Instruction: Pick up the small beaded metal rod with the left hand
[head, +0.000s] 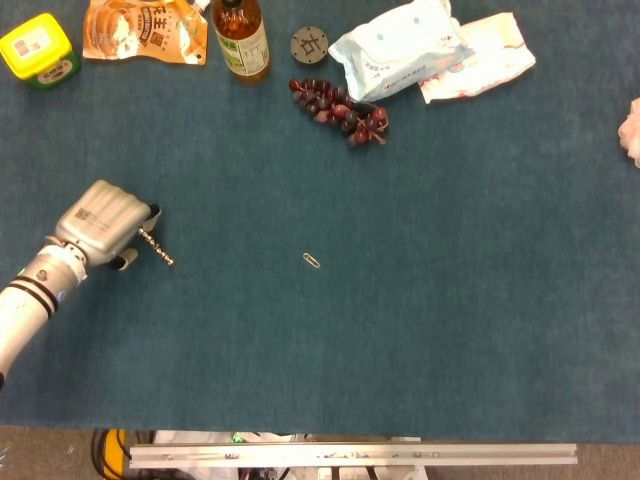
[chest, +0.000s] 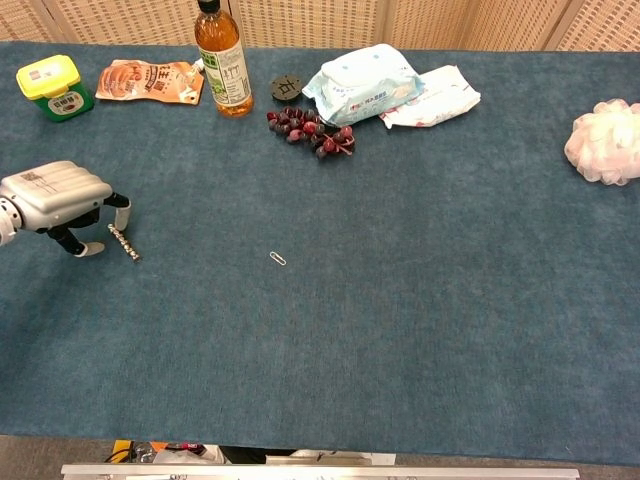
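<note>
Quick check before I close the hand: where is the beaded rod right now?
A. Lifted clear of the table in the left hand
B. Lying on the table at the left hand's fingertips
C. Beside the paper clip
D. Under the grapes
B: the beaded rod lies flat on the table, one end at the fingertips of the left hand.

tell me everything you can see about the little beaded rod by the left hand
The beaded metal rod is a thin, short silvery stick that looks like a string of small beads, its surface glinting like metal. It lies flat on the blue table cloth near the left edge, angled diagonally, its far end toward the left hand and its near end pointing away to the right. The hand's fingertips are right at its far end; whether they touch it cannot be told. Nothing else is close; a paperclip lies well off to the right.
</note>
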